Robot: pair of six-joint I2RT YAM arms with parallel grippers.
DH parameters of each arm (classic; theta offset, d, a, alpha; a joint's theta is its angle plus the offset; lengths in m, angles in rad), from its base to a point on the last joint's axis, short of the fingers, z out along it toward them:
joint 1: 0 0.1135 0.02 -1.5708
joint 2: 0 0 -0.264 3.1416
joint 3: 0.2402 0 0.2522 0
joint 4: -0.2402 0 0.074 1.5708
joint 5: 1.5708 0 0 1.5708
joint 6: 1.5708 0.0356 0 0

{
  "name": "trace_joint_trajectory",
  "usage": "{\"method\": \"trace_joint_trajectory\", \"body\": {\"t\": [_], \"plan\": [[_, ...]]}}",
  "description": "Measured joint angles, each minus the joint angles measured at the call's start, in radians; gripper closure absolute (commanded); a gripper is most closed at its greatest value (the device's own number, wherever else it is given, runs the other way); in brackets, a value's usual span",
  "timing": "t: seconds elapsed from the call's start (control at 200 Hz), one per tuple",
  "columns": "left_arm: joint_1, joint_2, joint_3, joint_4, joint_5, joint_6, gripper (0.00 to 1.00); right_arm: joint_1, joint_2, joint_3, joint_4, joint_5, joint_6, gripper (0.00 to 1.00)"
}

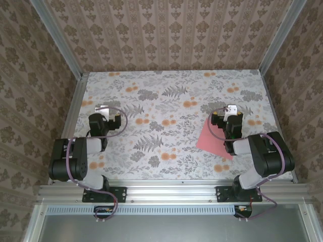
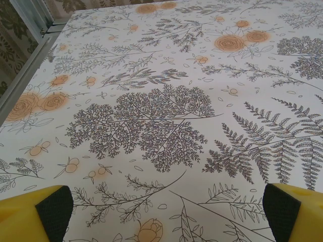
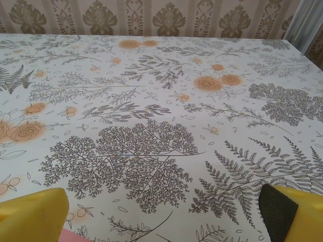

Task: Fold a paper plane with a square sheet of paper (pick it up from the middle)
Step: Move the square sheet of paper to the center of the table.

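The square sheet of paper (image 1: 209,140) is salmon pink and lies flat on the flower-print table (image 1: 166,96) at the right. My right arm hangs over its right half. My right gripper (image 1: 231,109) is just beyond the sheet's far corner, above the cloth. In the right wrist view the right gripper (image 3: 164,214) is open, its yellow fingers (image 3: 33,217) far apart with only cloth between them. A pink corner of the sheet (image 3: 76,236) shows at the bottom edge. My left gripper (image 1: 102,109) is at the left; in its wrist view it (image 2: 166,214) is open over bare cloth.
Patterned walls (image 1: 166,30) close the table on three sides, with aluminium posts (image 1: 56,35) at the back corners. An aluminium rail (image 1: 171,189) runs along the near edge, carrying both arm bases. Purple cables loop beside each wrist.
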State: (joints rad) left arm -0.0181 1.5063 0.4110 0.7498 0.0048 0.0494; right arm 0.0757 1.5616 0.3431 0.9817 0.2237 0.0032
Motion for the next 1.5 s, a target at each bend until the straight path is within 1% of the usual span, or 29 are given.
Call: {"method": "trace_joint_trajectory", "body": {"t": [0.715,0.785,0.865,0.92,0.97,1.03,1.1,1.17,1.25,1.315,1.365,1.42,1.5], "plan": [[0.0,0.0,0.004,-0.01,0.002,0.0,0.0,-0.004,0.0,0.0,0.0,0.007,0.018,0.0],[0.0,-0.008,0.046,-0.102,0.006,0.001,0.0,-0.003,-0.005,0.0,-0.001,0.007,0.018,0.0],[0.0,-0.025,0.159,-0.267,0.011,-0.009,0.0,-0.003,-0.035,-0.003,-0.007,0.007,0.018,0.0],[0.002,-0.055,0.205,-0.309,0.011,-0.019,0.0,-0.003,-0.072,-0.004,-0.023,0.007,0.018,0.0],[0.006,-0.105,0.21,-0.323,0.013,-0.031,0.0,-0.003,-0.117,-0.004,-0.05,0.007,0.018,0.0],[0.014,-0.169,0.203,-0.354,0.014,-0.045,0.0,-0.003,-0.192,0.005,-0.139,0.007,0.022,0.0],[0.02,-0.233,0.203,-0.412,0.01,-0.069,0.0,-0.003,-0.285,0.06,-0.319,0.007,0.045,0.0],[0.024,-0.279,0.216,-0.487,0.007,-0.106,0.0,-0.003,-0.353,0.179,-0.557,0.006,0.102,0.0],[0.026,-0.321,0.233,-0.56,0.009,-0.164,0.0,-0.003,-0.387,0.339,-0.806,-0.007,0.201,0.0],[0.027,-0.359,0.244,-0.615,0.018,-0.223,0.0,-0.004,-0.391,0.459,-0.982,-0.07,0.274,0.0],[0.032,-0.385,0.251,-0.653,0.038,-0.274,0.0,-0.006,-0.391,0.511,-1.078,-0.14,0.317,0.0],[0.041,-0.405,0.253,-0.676,0.073,-0.34,0.0,-0.006,-0.391,0.528,-1.163,-0.212,0.357,0.01],[0.039,-0.413,0.25,-0.689,0.155,-0.426,0.0,-0.003,-0.381,0.519,-1.287,-0.307,0.407,0.02]]}}
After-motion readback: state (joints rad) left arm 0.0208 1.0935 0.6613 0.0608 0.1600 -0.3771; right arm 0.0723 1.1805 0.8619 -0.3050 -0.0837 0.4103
